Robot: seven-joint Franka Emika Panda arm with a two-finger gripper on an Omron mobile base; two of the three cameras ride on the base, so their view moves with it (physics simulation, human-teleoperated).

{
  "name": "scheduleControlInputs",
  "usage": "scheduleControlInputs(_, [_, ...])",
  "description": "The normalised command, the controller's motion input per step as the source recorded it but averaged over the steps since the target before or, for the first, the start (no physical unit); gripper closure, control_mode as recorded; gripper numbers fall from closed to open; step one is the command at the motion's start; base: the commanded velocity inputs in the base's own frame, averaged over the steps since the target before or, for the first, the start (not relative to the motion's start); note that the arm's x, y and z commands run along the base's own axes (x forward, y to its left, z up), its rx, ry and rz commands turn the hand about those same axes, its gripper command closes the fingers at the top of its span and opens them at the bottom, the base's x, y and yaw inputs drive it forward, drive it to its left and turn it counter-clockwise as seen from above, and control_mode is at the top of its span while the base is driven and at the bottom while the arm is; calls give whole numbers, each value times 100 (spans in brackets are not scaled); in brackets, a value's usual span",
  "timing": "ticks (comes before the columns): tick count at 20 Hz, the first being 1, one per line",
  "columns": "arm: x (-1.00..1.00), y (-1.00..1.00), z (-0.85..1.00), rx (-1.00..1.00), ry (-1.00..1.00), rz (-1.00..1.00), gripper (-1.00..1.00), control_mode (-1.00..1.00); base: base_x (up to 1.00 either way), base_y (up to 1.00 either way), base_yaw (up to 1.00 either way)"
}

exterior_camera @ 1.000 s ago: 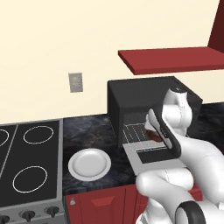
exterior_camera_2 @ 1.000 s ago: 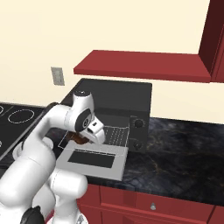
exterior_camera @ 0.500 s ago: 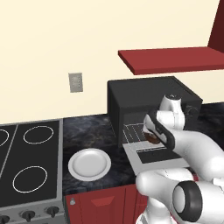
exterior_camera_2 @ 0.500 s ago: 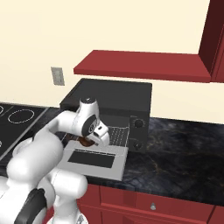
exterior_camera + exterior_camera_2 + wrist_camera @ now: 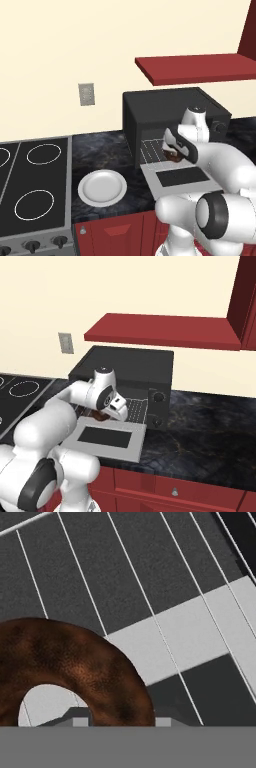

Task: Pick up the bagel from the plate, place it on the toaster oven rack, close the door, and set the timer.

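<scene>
Gripper clamped on the bagel, hanging right at the mouth of the toaster oven with the wire rack directly beneath, plate well off to the left, so just straight down to drop it

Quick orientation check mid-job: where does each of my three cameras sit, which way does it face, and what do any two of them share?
Left base view: behind-left of the arm, facing the toaster oven, plate and stove; arm at lower right.
Right base view: behind-right, facing the open door; arm at lower left.
Hand view: on the hand, looking down at the bagel over the rack.
Shared: both base views show oven, door and gripper.
</scene>
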Motion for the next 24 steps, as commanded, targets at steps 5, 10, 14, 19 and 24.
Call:
scheduleControlInputs(5, [-19,-13,12,0,-13,4,-100,-100,0,0,0])
scheduleControlInputs(10, [-28,-11,46,0,-22,2,-100,-100,0,0,0])
scheduleControlInputs(14, [-89,-19,48,0,-21,2,-100,-100,0,0,0])
scheduleControlInputs(19, [-95,-52,8,0,-1,-2,-100,-100,0,0,0])
scheduleControlInputs(24, [-33,-59,0,1,17,-9,-100,-100,0,0,0])
